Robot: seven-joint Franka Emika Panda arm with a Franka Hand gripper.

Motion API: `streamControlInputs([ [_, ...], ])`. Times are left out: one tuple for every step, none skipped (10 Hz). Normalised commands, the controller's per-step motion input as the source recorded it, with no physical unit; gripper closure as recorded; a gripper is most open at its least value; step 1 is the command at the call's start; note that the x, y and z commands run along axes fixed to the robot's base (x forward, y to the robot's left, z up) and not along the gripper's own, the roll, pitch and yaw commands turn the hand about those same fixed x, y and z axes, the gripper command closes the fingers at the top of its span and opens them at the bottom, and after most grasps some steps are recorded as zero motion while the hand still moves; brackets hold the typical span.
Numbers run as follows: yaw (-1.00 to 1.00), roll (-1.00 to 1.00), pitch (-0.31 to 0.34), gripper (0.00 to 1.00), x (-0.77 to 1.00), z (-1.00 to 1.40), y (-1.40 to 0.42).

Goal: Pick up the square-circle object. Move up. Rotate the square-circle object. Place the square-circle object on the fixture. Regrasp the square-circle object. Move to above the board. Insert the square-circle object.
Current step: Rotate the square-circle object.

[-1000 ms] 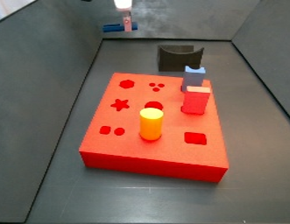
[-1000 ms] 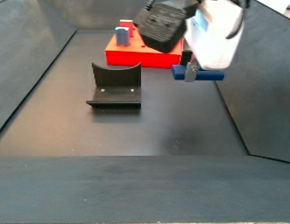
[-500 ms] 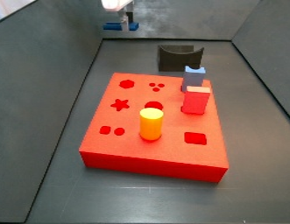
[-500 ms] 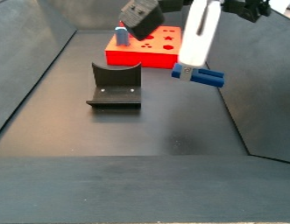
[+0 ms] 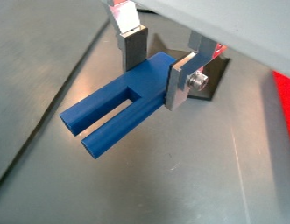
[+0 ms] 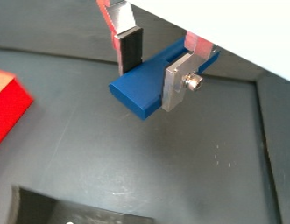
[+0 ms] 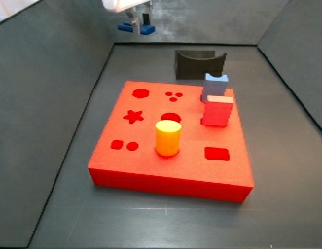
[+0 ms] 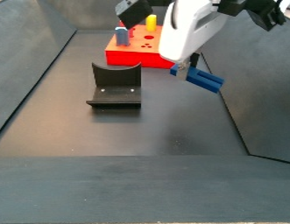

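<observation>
1. The gripper (image 5: 158, 63) hangs in the air above the dark floor, its two flat silver fingers (image 5: 180, 83) closed on the square-circle object (image 5: 121, 105), one plate on each side of the body.
2. The square-circle object is dark blue plastic: a flat block at the clamped end that splits into two parallel legs with a straight slot between them, the legs pointing out sideways from the gripper, about level with the floor.
3. In a wrist view its two blue legs and the slot show beside the plates.
4. In a side view the piece (image 8: 204, 80) hangs about level, clear of the floor (image 8: 147, 122), to one side of the fixture (image 8: 114, 86) and apart from it.
5. The fixture stands empty on the floor, near one short edge of the board (image 7: 192, 146).
6. On the board stand a yellow cylinder (image 7: 168, 137) and a red block (image 7: 217, 101) and a light-blue block.
</observation>
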Motion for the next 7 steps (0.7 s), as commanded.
streamControlInputs([
  [-1.00, -0.01, -0.018, 1.00, 0.03, -0.02, 0.03],
  [-1.00, -0.02, -0.020, 1.00, 0.03, -0.02, 0.03],
  [-1.00, -0.02, -0.021, 1.00, 0.03, -0.02, 0.03],
  [-1.00, -0.02, -0.023, 1.00, 0.03, -0.02, 0.03],
  [-1.00, -0.02, -0.026, 1.00, 0.03, -0.02, 0.03],
  [-1.00, -0.02, -0.028, 1.00, 0.03, -0.02, 0.03],
  [-1.00, -0.03, -0.032, 1.00, 0.03, -0.02, 0.03],
])
